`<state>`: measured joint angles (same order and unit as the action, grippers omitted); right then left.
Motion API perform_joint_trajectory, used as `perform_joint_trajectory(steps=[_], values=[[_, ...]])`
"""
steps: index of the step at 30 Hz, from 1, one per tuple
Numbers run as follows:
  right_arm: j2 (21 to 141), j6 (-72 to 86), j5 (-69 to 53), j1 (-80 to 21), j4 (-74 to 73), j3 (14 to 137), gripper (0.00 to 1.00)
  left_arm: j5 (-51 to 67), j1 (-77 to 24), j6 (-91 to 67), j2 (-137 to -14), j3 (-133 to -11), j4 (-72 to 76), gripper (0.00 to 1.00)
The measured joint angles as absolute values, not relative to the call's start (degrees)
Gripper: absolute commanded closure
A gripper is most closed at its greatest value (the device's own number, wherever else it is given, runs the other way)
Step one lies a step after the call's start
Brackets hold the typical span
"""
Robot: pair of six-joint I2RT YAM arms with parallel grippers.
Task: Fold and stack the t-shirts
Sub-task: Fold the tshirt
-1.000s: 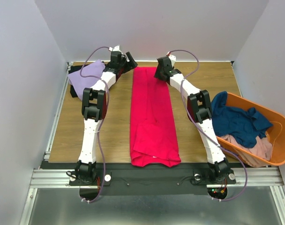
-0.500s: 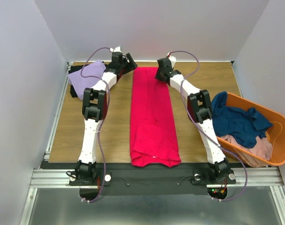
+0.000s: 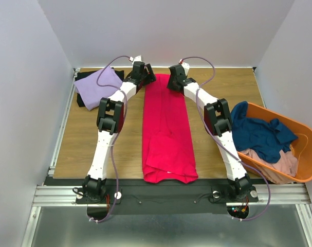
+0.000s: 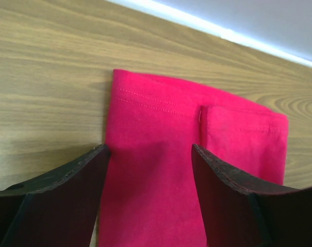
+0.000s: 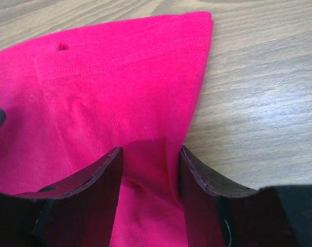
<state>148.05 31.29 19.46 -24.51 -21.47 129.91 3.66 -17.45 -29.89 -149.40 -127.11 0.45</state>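
The crimson-pink t-shirt [image 3: 166,128] lies as a long narrow folded strip down the middle of the table. My left gripper [image 3: 147,75] is open at the strip's far left corner; in the left wrist view [image 4: 149,149] the jaws stand wide over the hemmed end of the shirt [image 4: 197,134]. My right gripper [image 3: 173,82] is open at the far right corner; in the right wrist view [image 5: 149,150] the jaws straddle the shirt's edge [image 5: 120,77], where the cloth puckers a little between them. The lavender shirt [image 3: 97,85] lies folded far left on a black shirt [image 3: 81,101].
An orange tub [image 3: 306,154] stands at the right edge of the table holding a navy blue shirt [image 3: 258,134] and a dusty pink shirt [image 3: 273,164]. The back wall runs close behind both grippers. Bare wooden tabletop [image 3: 78,144] lies on either side of the strip.
My left gripper has shifted slightly right at the crimson-pink shirt's far left corner. My right gripper has shifted slightly left over the far right corner.
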Motion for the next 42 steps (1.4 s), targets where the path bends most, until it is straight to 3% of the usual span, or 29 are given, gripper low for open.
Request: perform_joint_trajectory(steps=[4, 14, 29, 32, 33, 35, 36, 38, 39, 42], values=[[147.83, 31.07, 19.31, -24.51, -21.47, 129.47, 0.48, 2.37, -17.54, -29.54, -150.19, -128.55, -0.6, 0.29], [147.2, 30.57, 18.7, -24.51, -21.45, 128.51, 0.47, -5.74, -17.52, -29.1, -150.65, -130.76, -4.62, 0.29], [147.15, 30.24, 18.0, -24.51, -21.45, 128.51, 0.47, -1.63, -17.58, -30.06, -152.31, -132.84, -4.32, 0.37], [147.15, 30.24, 18.0, -24.51, -21.45, 128.51, 0.48, -1.39, -17.58, -30.68, -152.77, -133.43, -4.32, 0.52], [147.15, 30.24, 18.0, -24.51, -21.45, 128.51, 0.5, -1.3, -17.58, -31.03, -152.94, -133.56, -4.25, 0.65], [147.15, 30.24, 18.0, -24.51, -21.47, 128.51, 0.54, -1.08, -17.56, -31.14, -153.21, -133.67, -4.34, 0.75], [147.15, 30.26, 17.98, -24.51, -21.47, 128.51, 0.61, -0.93, -17.56, -31.64, -153.4, -133.67, -4.38, 0.85], [147.13, 30.39, 18.0, -24.51, -21.5, 128.4, 0.72, -0.32, -17.52, -32.08, -153.77, -133.78, -4.16, 0.91], [147.13, 30.3, 18.02, -24.51, -21.47, 128.33, 0.75, -0.19, -17.5, -32.32, -153.82, -133.8, -4.1, 1.0], [146.34, 30.28, 18.55, -24.51, -21.39, 126.61, 0.82, 0.99, -17.47, -32.91, -153.84, -133.8, -4.1, 1.0]])
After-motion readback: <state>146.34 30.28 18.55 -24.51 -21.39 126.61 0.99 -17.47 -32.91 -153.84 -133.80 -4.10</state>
